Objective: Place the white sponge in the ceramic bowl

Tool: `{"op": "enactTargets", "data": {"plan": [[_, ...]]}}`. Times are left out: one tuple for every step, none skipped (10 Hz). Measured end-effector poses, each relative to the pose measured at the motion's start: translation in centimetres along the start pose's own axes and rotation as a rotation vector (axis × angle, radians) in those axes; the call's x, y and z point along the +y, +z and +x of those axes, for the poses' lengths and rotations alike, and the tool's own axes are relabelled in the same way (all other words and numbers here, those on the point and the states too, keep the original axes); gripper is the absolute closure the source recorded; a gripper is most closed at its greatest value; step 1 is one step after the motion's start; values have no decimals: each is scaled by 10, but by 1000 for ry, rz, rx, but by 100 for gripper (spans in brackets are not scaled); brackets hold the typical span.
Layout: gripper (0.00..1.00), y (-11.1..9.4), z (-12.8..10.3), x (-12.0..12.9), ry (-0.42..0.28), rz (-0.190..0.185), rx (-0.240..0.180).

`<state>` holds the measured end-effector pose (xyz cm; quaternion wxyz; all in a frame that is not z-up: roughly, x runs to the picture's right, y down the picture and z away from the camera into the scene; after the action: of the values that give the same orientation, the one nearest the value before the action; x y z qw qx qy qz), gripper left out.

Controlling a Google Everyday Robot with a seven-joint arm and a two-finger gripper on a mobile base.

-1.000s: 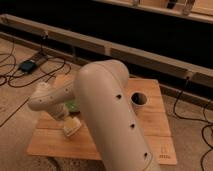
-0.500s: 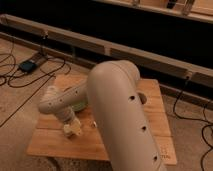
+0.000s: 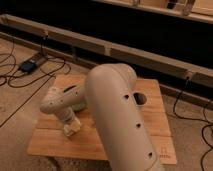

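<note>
The ceramic bowl [image 3: 79, 106] is green and stands left of centre on the wooden table [image 3: 50, 142]; my arm covers most of it. My gripper [image 3: 70, 128] hangs at the end of the beige arm, low over the table just in front of the bowl. A cream block that looks like the white sponge [image 3: 69, 130] shows at the gripper's tip, close to the tabletop. I cannot tell whether the gripper holds it or only stands over it.
A small dark round hole is at the back right of the table. My thick beige upper arm [image 3: 120, 125] fills the middle of the view. Cables and a dark box [image 3: 27, 65] lie on the floor to the left. A low ledge [image 3: 150, 55] runs behind.
The big arm link has shifted a little to the right and nearer the camera. The gripper end has come down a little in front of the bowl.
</note>
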<state>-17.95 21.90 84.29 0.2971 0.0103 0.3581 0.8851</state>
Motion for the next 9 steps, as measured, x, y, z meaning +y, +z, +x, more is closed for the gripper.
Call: {"op": "enactTargets", "data": {"plan": [[76, -2, 1, 0, -1, -1, 2], [86, -5, 0, -1, -1, 2, 0], [95, -7, 2, -1, -4, 4, -3], [99, -7, 2, -1, -5, 5, -3], [100, -7, 1, -2, -5, 7, -4], [100, -8, 2, -1, -6, 5, -6], [100, -13, 5, 4, -19, -7, -21], [100, -23, 10, 13, -32, -22, -37], [100, -38, 16, 21, -48, -40, -54]]}}
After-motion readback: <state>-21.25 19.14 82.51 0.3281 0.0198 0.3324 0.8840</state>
